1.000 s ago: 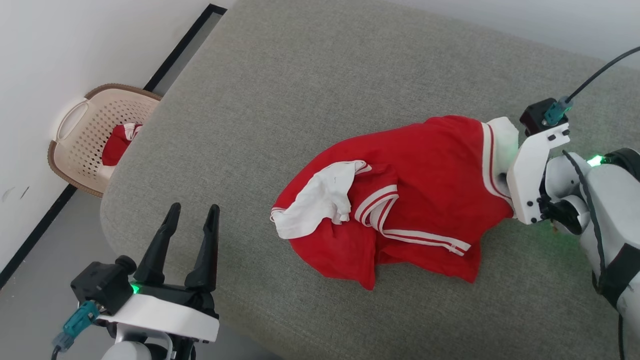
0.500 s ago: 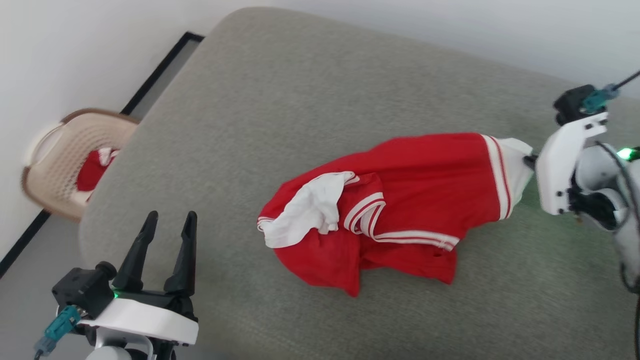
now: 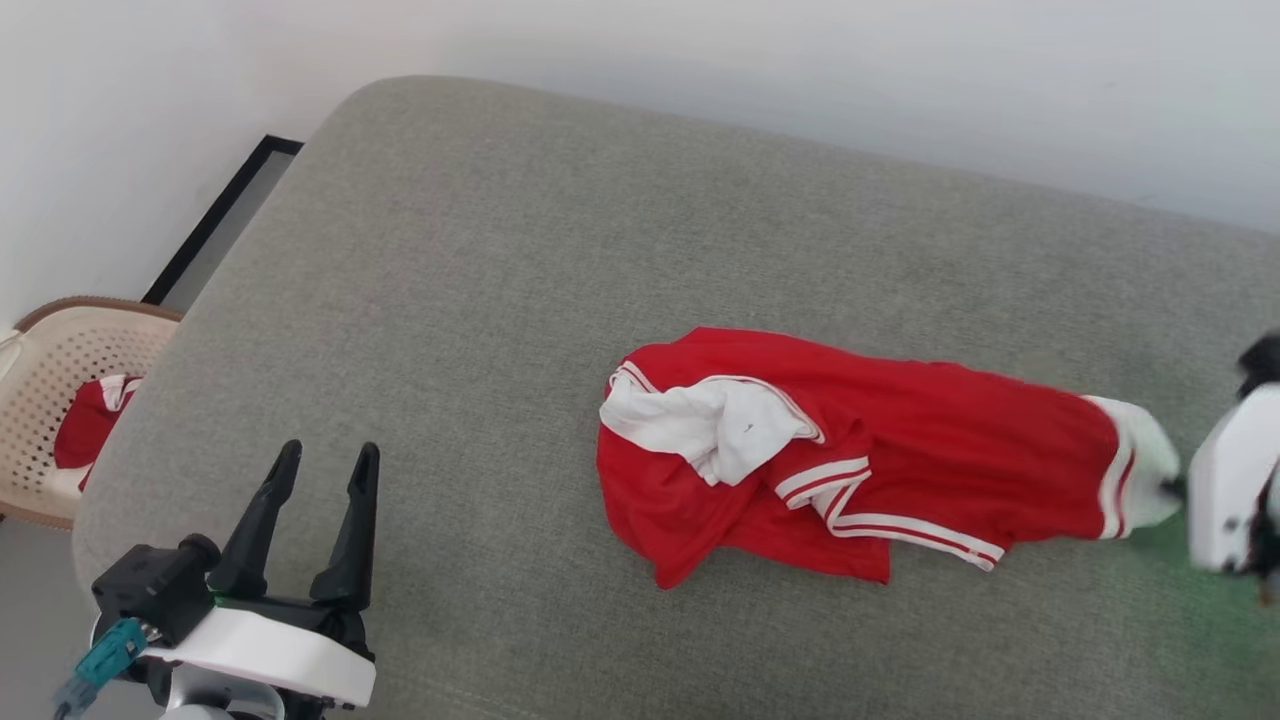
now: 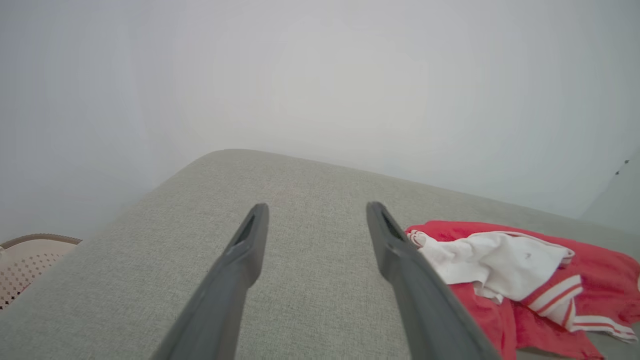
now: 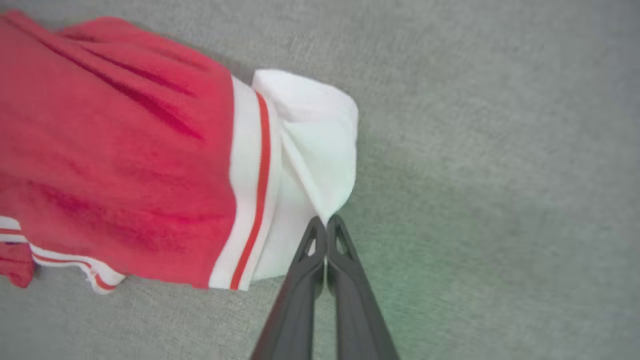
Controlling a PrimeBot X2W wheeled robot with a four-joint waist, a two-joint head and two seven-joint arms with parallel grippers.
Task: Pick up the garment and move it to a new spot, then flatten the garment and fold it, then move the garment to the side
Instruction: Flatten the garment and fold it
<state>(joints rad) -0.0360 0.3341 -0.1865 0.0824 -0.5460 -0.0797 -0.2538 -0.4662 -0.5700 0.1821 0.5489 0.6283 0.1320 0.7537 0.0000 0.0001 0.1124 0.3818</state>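
Note:
The garment (image 3: 900, 450), a red shirt with white sleeve ends and striped trim, lies stretched out and rumpled on the grey cushion (image 3: 500, 300). My right gripper (image 5: 326, 222) is shut on the white sleeve end (image 5: 310, 145) at the shirt's right end; in the head view that gripper (image 3: 1180, 490) sits at the right edge. A second white sleeve (image 3: 720, 425) lies bunched on the shirt's left part, also seen from the left wrist as the white sleeve (image 4: 495, 260). My left gripper (image 3: 322, 462) is open over the cushion's near left corner, well apart from the shirt.
A beige perforated basket (image 3: 60, 360) holding a small red-and-white cloth bundle (image 3: 90, 420) stands on the floor to the left. A white wall runs behind the cushion. Bare cushion lies left of and beyond the shirt.
The head camera has swung, shifting the whole picture. My right gripper has pulled the sleeve end rightward and the shirt has drawn out longer and flatter. The left gripper stays open.

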